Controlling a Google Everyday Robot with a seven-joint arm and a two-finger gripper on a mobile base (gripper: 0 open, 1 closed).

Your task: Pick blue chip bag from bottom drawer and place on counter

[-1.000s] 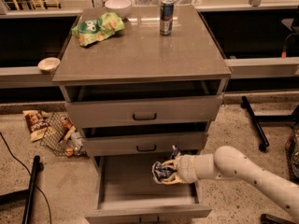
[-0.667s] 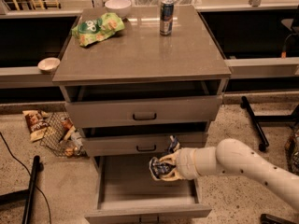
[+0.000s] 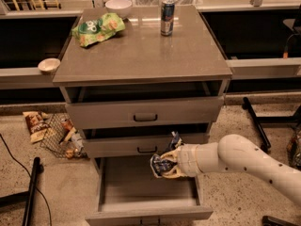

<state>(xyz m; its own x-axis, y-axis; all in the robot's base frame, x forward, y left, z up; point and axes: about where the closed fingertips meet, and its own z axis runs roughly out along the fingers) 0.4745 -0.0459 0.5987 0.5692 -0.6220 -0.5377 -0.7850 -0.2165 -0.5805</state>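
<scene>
The blue chip bag (image 3: 162, 162), crumpled dark navy foil with pale patches, is held in my gripper (image 3: 165, 165), which is shut on it. The white arm reaches in from the right. The bag hangs above the open bottom drawer (image 3: 146, 192), in front of the middle drawer's front panel. The drawer's floor below it is bare. The counter (image 3: 141, 51) is the grey-brown slab on top of the cabinet, well above the gripper.
On the counter lie a light-green snack bag (image 3: 98, 28), a white bowl (image 3: 118, 7) and a can (image 3: 167, 17). A small white bowl (image 3: 49, 65) sits on the left ledge. A brown-and-white snack bag (image 3: 35, 124) and a wire basket (image 3: 63, 135) lie on the floor at left.
My gripper has lifted the blue chip bag up and slightly left, out of the bottom drawer, to the height of the middle drawer's front.
</scene>
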